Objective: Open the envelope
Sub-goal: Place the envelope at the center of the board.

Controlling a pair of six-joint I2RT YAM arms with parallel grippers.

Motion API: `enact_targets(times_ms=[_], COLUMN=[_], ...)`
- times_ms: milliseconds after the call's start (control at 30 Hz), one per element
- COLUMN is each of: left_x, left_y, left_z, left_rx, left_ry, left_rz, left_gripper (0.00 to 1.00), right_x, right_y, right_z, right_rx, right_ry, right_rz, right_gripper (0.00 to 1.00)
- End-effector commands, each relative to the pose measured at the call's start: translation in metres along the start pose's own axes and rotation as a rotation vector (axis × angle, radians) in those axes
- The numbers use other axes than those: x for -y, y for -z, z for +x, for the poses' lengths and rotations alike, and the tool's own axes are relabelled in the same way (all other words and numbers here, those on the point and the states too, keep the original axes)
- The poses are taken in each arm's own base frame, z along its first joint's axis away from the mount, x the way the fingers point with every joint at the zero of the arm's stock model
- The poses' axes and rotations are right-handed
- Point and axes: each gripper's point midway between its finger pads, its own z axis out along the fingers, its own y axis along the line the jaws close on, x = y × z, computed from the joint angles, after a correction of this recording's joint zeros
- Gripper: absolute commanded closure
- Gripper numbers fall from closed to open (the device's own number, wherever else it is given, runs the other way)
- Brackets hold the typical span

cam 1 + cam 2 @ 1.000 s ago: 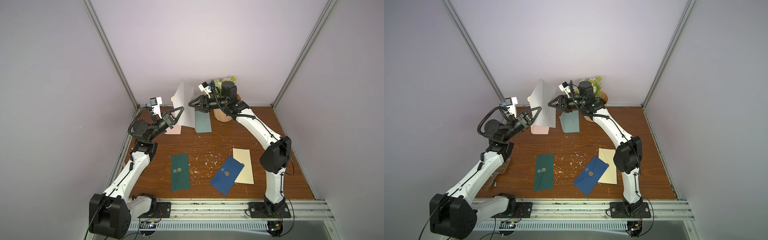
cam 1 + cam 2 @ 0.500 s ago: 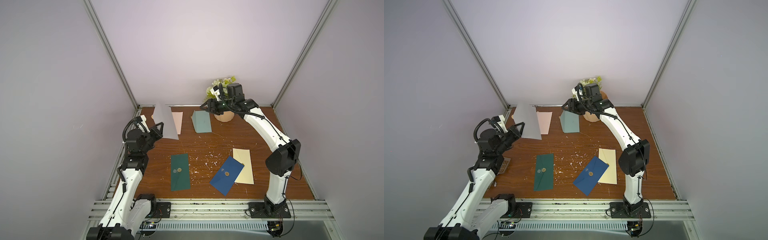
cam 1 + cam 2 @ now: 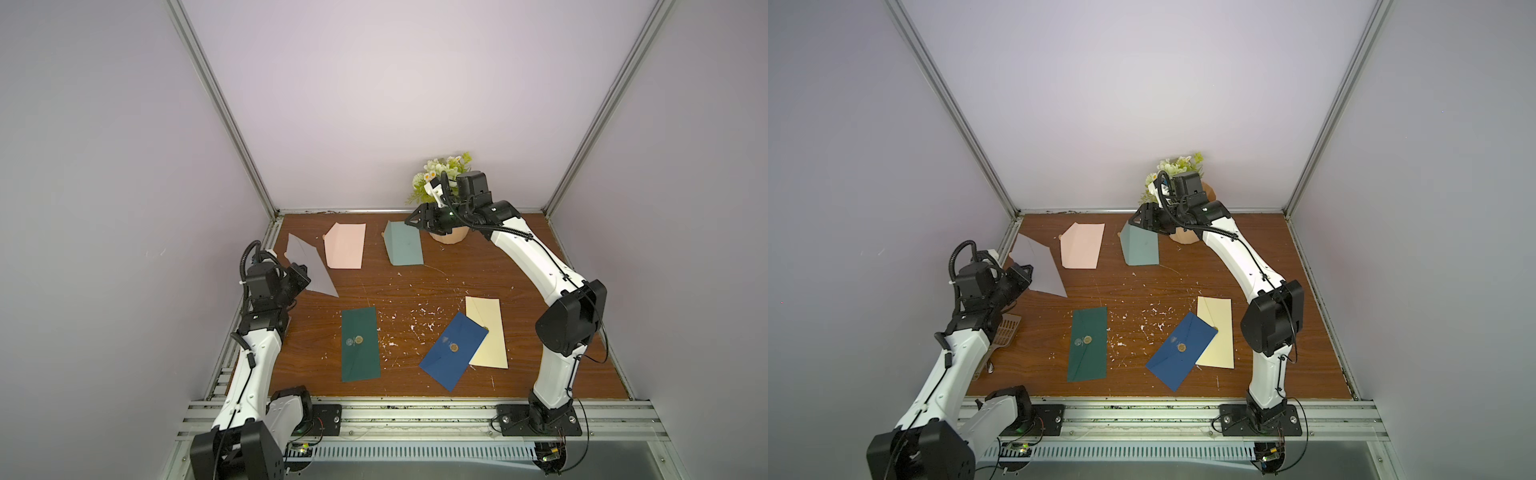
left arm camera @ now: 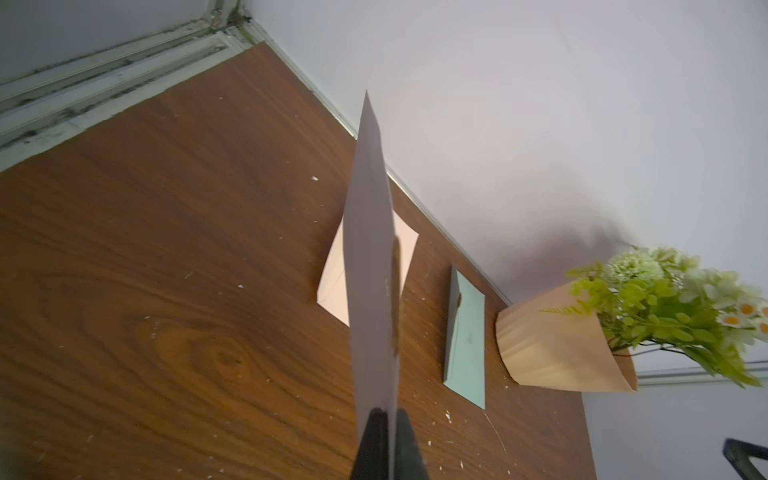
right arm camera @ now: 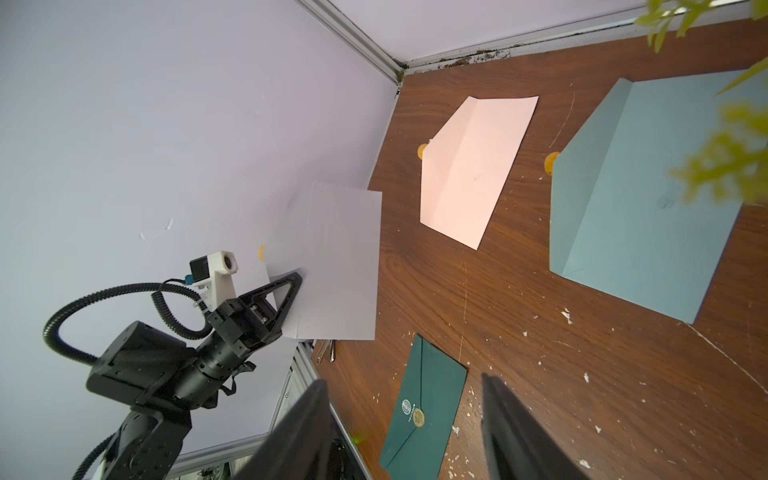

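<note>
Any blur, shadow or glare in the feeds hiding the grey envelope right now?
Left wrist view: the grey paper envelope is edge-on, and the left gripper pinching it is a dark blur; a soft shadow smears the wall behind the green potted plant. Right wrist view: its leaves intrude as blur, envelope clear. Both top views: even light, no glare.

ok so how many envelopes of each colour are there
grey envelope: 1
pink envelope: 1
teal envelope: 1
dark green envelope: 1
navy envelope: 1
cream envelope: 1
total: 6
</note>
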Motion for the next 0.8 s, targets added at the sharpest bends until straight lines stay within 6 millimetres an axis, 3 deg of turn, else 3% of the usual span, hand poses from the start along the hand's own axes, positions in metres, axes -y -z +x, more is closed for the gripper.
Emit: enact_targets(times_ms=[0,167,367,767], left_x=[0.010,0.029,0.011,-0.032], left_y=[-0.001,-0.010,-0.021,-0.015], left_z=[-0.013,-0.017,-0.009,0.003], left_rx=[-0.013,-0.052,-0.092,0.019], left_ry=[-0.062,-0.092,-0.073,0.111], left_rz=[0.024,0.110,0.047,-0.083], left_gripper=[1.00,1.00,1.00,1.00], right_x=[-0.023,-0.016,-0.015,-0.010], right_y=[0.037,0.040,0.042,0.045], right_z=[-0.015,-0.014,-0.015,-0.011], right_rx=[0.072,0.072,0.073,0.070], right_ry=[0.073,0.064,0.065,0.059], right_rz=[-0.021,-0.017,-0.021,-0.011], right_gripper=[0.38,0.38,0.38,0.38])
